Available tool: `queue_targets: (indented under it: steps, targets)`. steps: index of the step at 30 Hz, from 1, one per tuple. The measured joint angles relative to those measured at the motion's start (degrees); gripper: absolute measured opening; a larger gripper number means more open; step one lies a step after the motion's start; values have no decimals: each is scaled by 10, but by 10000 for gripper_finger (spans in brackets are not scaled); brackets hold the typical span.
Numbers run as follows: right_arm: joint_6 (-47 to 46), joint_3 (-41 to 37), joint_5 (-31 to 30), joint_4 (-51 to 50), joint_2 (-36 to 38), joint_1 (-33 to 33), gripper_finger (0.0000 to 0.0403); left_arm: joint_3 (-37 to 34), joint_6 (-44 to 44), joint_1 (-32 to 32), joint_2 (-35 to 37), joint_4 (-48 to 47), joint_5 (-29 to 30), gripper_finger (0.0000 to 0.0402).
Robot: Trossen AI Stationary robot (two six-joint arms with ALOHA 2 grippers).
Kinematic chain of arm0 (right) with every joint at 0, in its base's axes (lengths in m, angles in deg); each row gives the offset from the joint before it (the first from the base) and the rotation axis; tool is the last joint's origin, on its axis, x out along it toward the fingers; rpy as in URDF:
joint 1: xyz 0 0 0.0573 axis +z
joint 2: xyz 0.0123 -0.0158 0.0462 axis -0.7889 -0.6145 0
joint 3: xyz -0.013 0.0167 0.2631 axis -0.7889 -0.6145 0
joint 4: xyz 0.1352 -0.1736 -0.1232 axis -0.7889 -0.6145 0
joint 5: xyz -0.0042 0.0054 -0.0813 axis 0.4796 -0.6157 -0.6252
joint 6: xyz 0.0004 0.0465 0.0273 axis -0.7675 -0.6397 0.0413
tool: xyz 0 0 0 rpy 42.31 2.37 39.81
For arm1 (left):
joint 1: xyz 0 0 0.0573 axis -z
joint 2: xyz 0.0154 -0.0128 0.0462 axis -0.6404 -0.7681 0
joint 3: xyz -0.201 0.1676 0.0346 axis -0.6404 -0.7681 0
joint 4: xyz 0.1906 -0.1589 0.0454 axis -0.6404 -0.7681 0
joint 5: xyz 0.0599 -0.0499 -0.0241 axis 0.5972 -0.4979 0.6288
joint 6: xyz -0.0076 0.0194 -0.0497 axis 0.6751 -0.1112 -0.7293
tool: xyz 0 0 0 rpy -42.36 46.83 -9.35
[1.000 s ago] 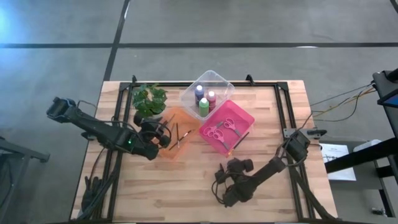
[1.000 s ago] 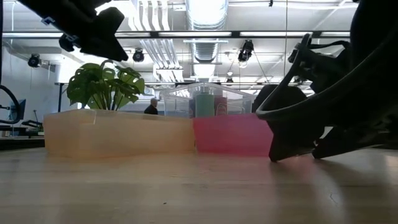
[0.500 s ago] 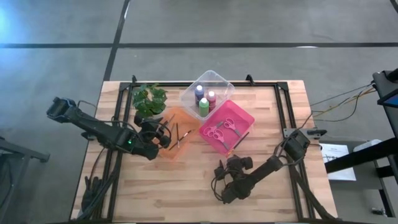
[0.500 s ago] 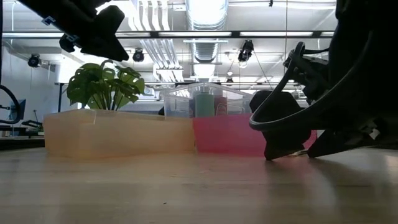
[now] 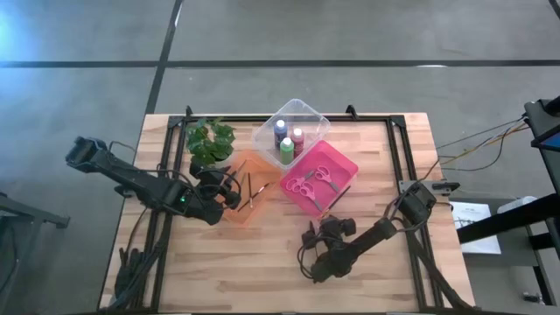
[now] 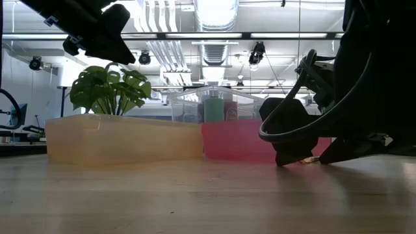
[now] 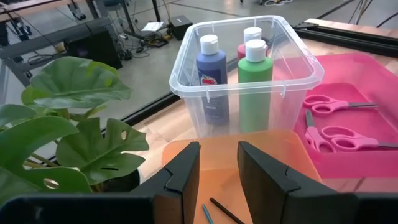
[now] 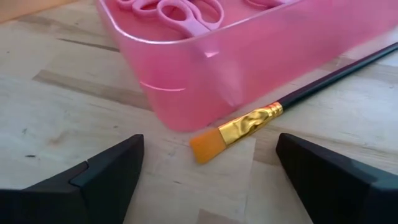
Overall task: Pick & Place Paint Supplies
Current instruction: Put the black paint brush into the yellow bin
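Loose paintbrush [image 8: 298, 99] flat on the wooden table [image 5: 262, 262], bristle end beside the pink tray [image 8: 249, 68], handle cut off at the edge. Right gripper [image 8: 208, 165] low before the bristles, fingers spread wide, gripping nothing. Scissors [image 5: 313, 179] in the pink tray; three paint bottles [image 7: 255, 84] upright in the clear tub [image 7: 186, 74]. Left gripper [image 7: 217, 165] above the orange tray [image 5: 249, 206], fingers slightly apart, nothing visibly between them; brushes [image 5: 254, 190] there partly hidden.

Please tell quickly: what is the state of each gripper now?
Left gripper: partly open, holding nothing, above the orange tray.
Right gripper: open, empty, facing the paintbrush.
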Motion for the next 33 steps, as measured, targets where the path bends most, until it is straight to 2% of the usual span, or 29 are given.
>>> queue_targets:
  steps: [3, 10, 19, 27, 33]
  targets:
    - [-6, 1, 3, -1, 0, 0, 348, 0, 0, 0, 0, 0, 0, 116]
    - [-11, 6, 13, -5, 1, -1, 253, 0, 0, -2, 0, 3, 0, 115]
    - [-10, 22, 40, -5, 4, -2, 163, 0, 0, -3, 0, 4, 0, 115]
    - [-13, 44, 61, -8, 16, 0, 26, 0, 0, -3, 0, 9, 0, 115]
    - [13, 90, 82, -7, 15, 2, 9, 0, 18, -3, 0, 20, 1, 115]
